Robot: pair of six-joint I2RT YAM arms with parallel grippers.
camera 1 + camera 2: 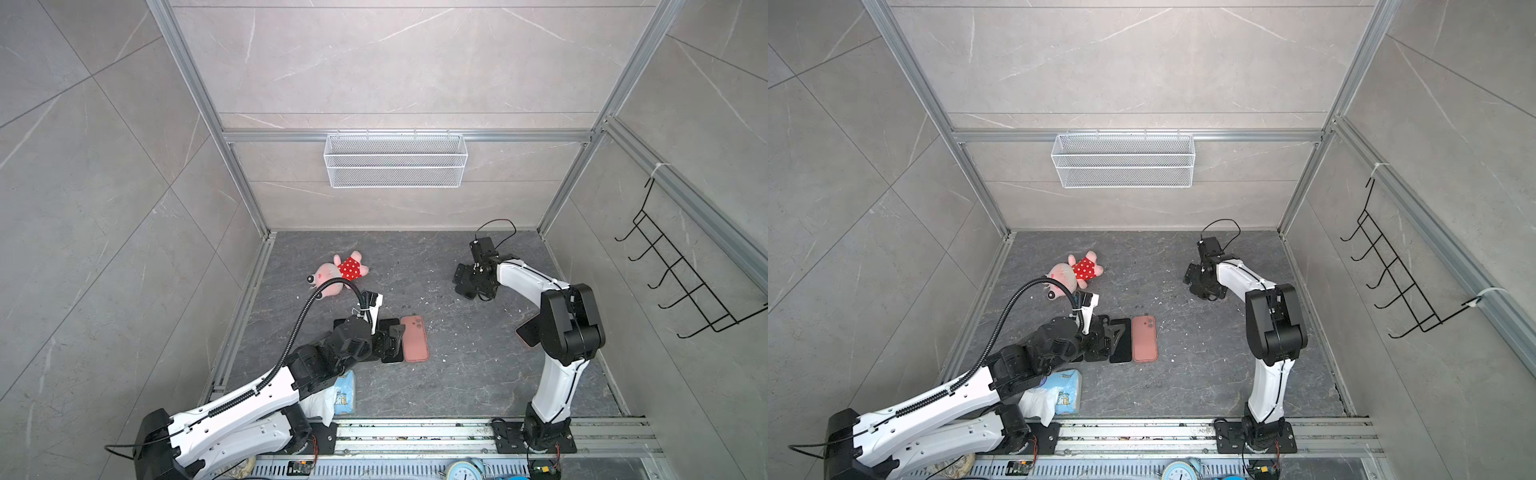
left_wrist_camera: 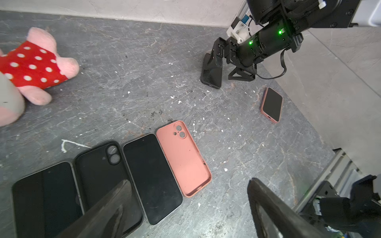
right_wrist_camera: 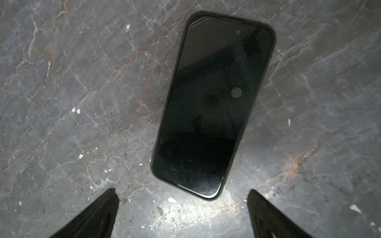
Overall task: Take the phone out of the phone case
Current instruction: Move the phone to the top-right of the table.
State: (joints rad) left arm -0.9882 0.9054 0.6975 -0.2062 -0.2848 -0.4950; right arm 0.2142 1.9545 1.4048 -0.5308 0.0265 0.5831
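The right tool [image 3: 181,190] hangs wide open over a phone [image 3: 212,103] in a black case [image 3: 272,45], which lies toward the far right corner of the worktop [image 1: 478,374]. The left tool [image 2: 187,182], also wide open, hovers over a bare phone [image 2: 152,177] beside an empty pink case [image 2: 183,158] nearer the left edge.

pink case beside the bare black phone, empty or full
Empty: the pink case lies hollow side up, bare interior and rim visible.

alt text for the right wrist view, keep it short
A dark phone in a black case lies screen up on the grey marbled table, untouched. The open right claw is poised just short of one end, a finger on each side.
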